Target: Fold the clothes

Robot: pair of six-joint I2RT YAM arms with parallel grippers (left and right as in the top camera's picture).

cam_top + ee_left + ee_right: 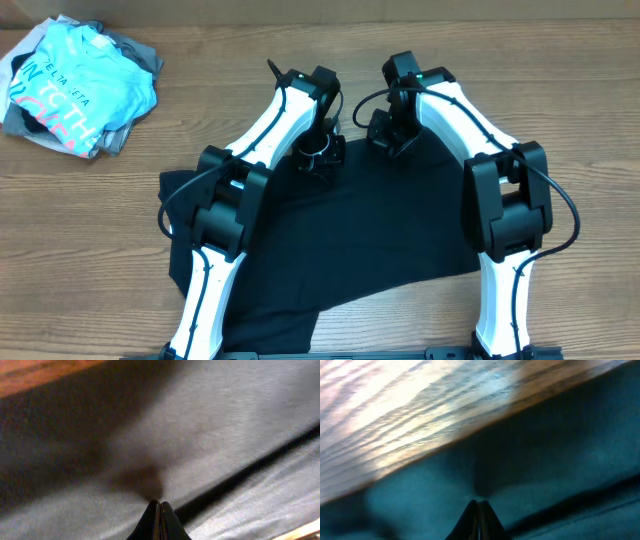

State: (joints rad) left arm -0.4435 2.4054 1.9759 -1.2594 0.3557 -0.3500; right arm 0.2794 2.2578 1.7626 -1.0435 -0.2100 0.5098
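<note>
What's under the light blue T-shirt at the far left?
Grey garments poke out beneath the light blue T-shirt, on the wooden table; how many lie there is covered.

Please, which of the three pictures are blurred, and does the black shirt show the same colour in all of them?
Overhead view: sharp and evenly lit, the black T-shirt truly black. Left wrist view: soft blur, the fabric washed out to grey. Right wrist view: also blurred, the fabric tinted teal, with bright glare on the wooden table.
</note>
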